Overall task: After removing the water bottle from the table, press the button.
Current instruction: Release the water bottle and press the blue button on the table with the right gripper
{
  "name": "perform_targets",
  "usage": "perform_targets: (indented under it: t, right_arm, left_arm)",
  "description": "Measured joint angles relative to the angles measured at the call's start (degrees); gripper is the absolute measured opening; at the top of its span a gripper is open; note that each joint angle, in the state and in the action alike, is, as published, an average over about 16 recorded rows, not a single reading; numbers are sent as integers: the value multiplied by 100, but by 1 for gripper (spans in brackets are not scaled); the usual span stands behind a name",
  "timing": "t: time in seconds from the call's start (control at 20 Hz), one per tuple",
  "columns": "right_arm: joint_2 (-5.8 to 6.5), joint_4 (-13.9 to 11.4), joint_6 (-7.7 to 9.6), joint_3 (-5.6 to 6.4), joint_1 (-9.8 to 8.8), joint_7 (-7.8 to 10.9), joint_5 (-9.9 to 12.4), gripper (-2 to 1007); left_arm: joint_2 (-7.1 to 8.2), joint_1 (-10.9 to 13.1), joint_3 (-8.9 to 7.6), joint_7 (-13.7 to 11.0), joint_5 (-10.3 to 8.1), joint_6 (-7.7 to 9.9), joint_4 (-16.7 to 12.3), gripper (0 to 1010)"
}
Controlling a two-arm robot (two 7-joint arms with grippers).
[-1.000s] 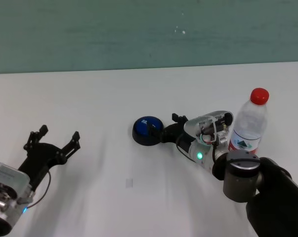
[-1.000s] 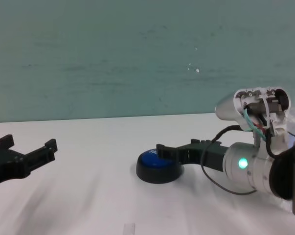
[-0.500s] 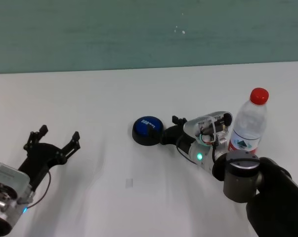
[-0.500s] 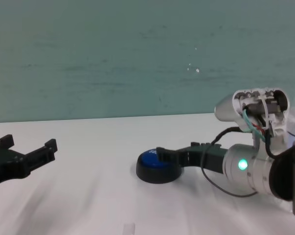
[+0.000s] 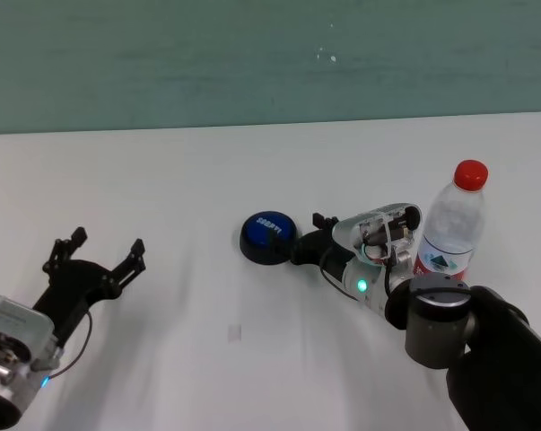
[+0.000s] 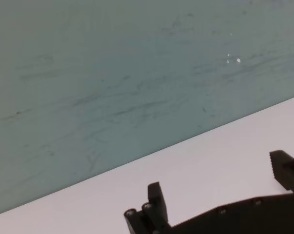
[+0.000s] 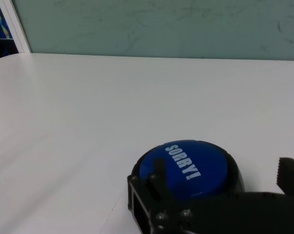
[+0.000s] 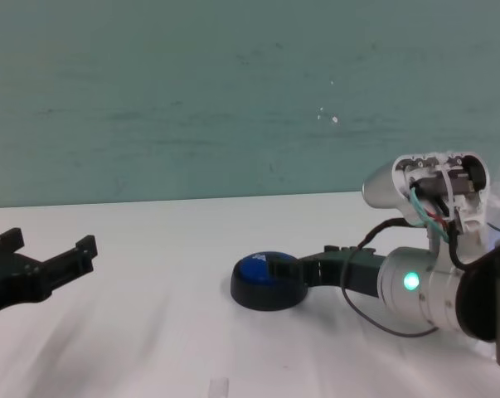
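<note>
Just ahead of the right gripper (image 5: 308, 241) sits the round blue dome push button (image 5: 269, 232) on its wider black base, white lettering "SORRY!" on top. Right gripper's black fingers (image 7: 159, 179) are spread wide, one either side of the button's near edge in the right wrist view; contact cannot be judged. Gripper is low, close over the plain white tabletop (image 5: 207, 171). Behind this gripper, beside the right forearm, the clear plastic water bottle with red screw cap and red-and-white label (image 5: 451, 224) stands upright on the table. Left gripper (image 5: 98, 256) hovers well away to the button's left, fingers (image 8: 85, 246) spread wide and empty. Green wall (image 8: 233, 91) beyond the table's far edge.
</note>
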Motion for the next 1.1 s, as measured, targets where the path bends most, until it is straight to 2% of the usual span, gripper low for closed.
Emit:
perform_targets:
  t: [0.65,1.1]
  right_arm:
    - [1,50,98,-9,41,6,4,1003]
    - [-17,181,1,4,153,30,4,1003]
  left_arm:
    - [0,0,0,0,0,0,0,1003]
    - [0,0,0,0,0,0,0,1003]
